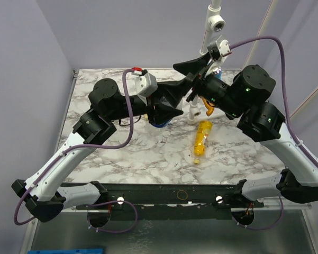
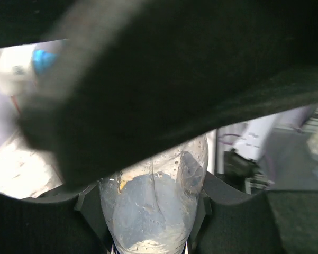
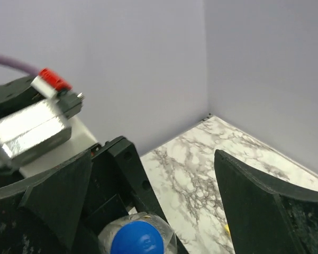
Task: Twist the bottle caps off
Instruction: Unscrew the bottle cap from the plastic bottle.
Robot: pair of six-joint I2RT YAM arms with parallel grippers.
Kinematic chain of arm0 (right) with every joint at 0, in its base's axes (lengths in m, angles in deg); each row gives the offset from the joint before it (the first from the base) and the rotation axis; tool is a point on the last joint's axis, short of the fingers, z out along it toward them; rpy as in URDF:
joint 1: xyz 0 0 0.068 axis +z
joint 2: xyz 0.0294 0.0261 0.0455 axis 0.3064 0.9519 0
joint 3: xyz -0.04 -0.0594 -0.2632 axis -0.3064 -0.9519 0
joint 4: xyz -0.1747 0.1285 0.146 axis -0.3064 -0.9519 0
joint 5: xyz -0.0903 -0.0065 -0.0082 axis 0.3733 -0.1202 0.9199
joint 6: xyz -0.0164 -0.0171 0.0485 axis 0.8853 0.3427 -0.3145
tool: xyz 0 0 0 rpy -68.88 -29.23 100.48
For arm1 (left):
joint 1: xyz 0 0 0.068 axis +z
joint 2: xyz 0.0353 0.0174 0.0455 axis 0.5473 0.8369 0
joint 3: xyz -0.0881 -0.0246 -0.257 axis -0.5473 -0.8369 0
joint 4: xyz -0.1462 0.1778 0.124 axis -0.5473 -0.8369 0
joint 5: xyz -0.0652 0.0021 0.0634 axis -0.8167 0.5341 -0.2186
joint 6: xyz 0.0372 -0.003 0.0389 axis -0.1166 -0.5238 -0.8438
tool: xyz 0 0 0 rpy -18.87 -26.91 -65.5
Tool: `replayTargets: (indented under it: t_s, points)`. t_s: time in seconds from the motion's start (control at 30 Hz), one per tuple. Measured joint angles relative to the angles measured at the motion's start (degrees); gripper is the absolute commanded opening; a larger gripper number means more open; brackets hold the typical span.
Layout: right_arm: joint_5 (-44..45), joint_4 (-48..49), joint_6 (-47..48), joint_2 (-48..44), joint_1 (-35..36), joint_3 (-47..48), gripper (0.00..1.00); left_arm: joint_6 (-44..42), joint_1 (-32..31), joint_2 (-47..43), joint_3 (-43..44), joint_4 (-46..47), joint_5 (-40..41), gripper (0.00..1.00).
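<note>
Right now the blue cap [image 3: 137, 238], small and round, sits on a clear bottle [image 2: 153, 211] near the middle of the marble table [image 1: 121, 153]. The left gripper [image 2: 148, 214] is clamped round the bottle's body. The right gripper [image 3: 153, 174] hangs over the cap, spread wide and holding nothing. I'd guess the thin, light plastic squashes easily, so the cap's edge is the place to pinch.

No text can be read.
The yellow bottle [image 1: 202, 141] lying near the table's [image 1: 148, 159] middle has a label too small to read; the blue cap's [image 3: 138, 239] top is too blurred to tell any marking.
</note>
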Motion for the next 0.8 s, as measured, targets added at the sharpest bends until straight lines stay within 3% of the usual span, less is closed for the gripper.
replayTargets:
  t_s: [0.3, 0.53, 0.8]
  points:
    - [12.50, -0.04, -3.98, 5.53, 0.00, 2.34, 0.88, -4.00, 0.00, 0.02, -2.05, 0.17, 18.93, 0.00]
    - [13.49, 0.04, -5.88, 5.95, 0.00, 2.54, 0.74, -5.01, 0.00, -0.55, -3.30, 0.57, 22.53, 0.00]
    - [13.55, 0.09, -7.39, 5.97, 0.00, 2.54, 0.43, -5.03, 0.00, -1.66, -3.72, 0.68, 23.50, 0.00]
